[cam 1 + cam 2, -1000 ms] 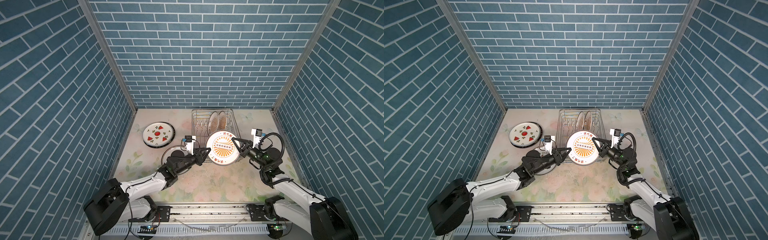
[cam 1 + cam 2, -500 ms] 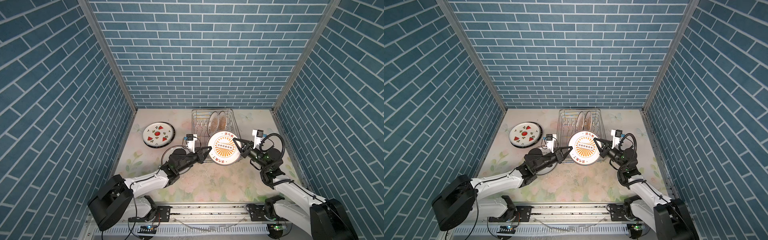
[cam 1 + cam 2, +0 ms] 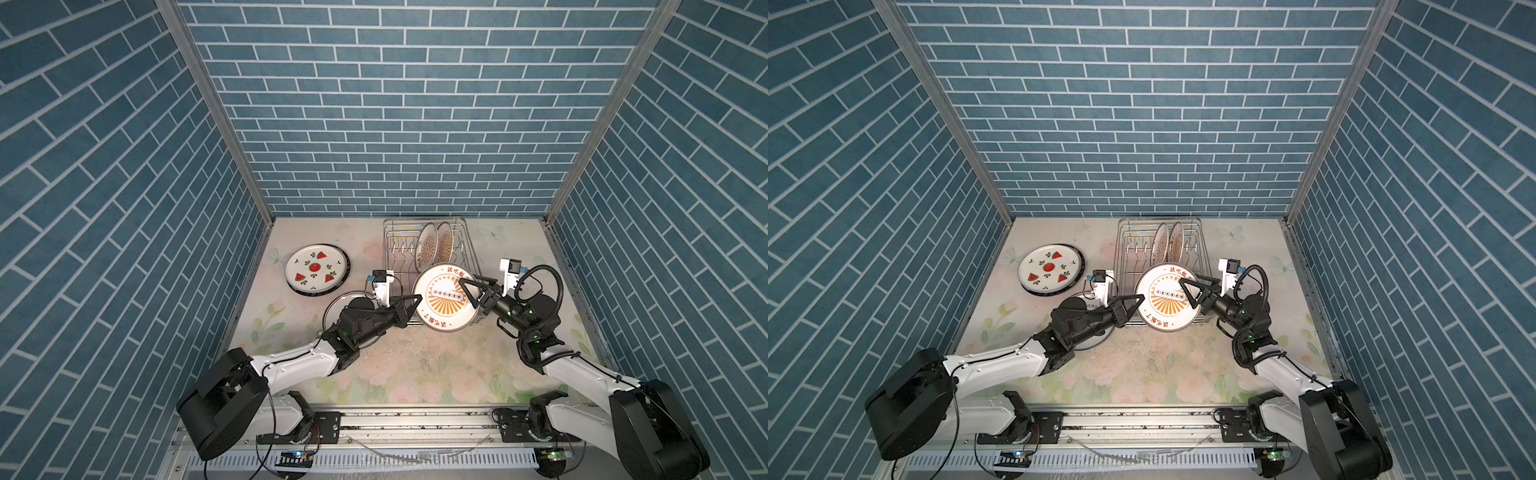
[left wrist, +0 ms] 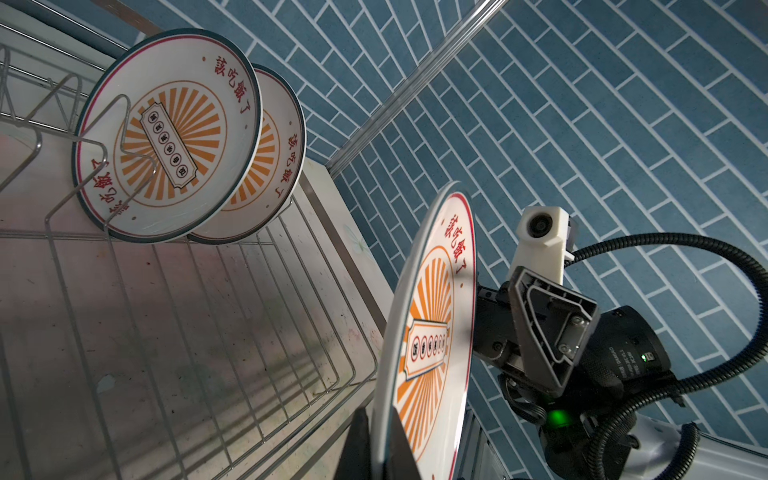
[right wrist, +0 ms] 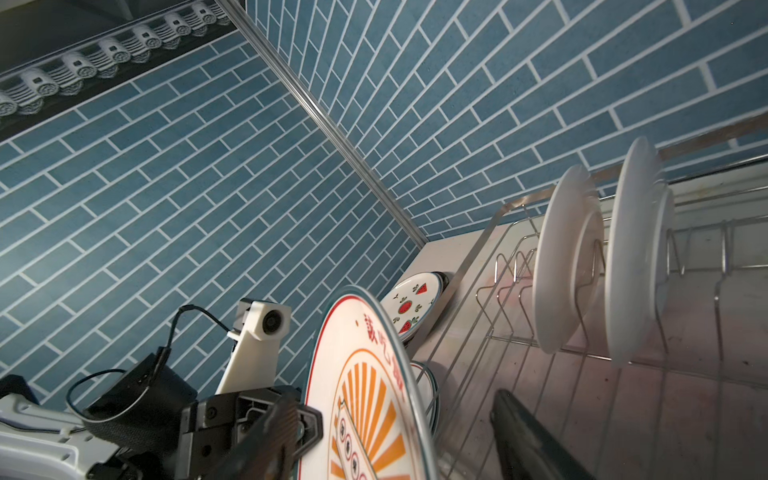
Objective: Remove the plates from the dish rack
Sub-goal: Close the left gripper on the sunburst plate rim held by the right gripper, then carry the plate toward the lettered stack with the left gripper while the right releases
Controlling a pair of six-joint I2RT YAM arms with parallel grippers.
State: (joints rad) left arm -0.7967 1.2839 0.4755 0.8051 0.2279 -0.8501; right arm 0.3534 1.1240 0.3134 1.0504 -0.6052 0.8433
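Observation:
An orange-sunburst plate (image 3: pixel 444 297) (image 3: pixel 1165 297) stands on edge over the near end of the dish rack (image 3: pixel 395 249) (image 3: pixel 1129 249). My left gripper (image 3: pixel 419 298) (image 3: pixel 1142 297) (image 4: pixel 376 440) is shut on its left rim. My right gripper (image 3: pixel 465 286) (image 3: pixel 1183 284) (image 5: pixel 399 440) is open, its fingers spread on either side of the plate's right rim (image 5: pixel 361 395) and clear of both faces. Two more sunburst plates (image 4: pixel 166 133) (image 4: pixel 274 166) stand upright between the prongs at the rack's far end (image 3: pixel 434 249).
A watermelon-slice plate (image 3: pixel 316 270) (image 3: pixel 1048 270) lies flat at the left, on top of a dark-rimmed plate. Another dark-rimmed plate (image 3: pixel 332 307) lies on the table under my left arm. Blue brick walls close in both sides and the back.
My left gripper shut on the plate's left rim. My right gripper, which was shut on the right rim, has opened. The plate has hardly moved.

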